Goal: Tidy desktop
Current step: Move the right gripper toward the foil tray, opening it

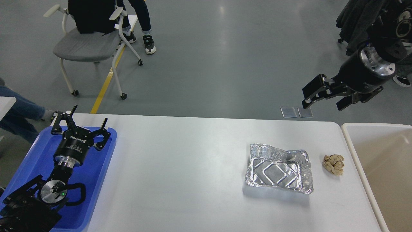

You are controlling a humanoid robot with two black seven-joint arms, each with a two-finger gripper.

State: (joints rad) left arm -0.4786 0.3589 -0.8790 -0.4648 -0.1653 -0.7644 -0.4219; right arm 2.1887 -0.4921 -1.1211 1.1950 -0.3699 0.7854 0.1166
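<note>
Where legible: left gripper [84, 120] lettering "ROBOTIQ".

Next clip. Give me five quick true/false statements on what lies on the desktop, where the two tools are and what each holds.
1. A foil tray lies on the desktop. True.
2. The paper ball is inside the foil tray. False: it lies on the desktop beside the tray, between it and the beige bin.
3. The left tool is over the blue tray, open and empty. True.
4. The right tool grips the paper ball. False: it is open and empty, in the air beyond the desktop's far edge.
5. The foil tray stands in the blue tray. False: they are at opposite ends of the desktop.
</note>
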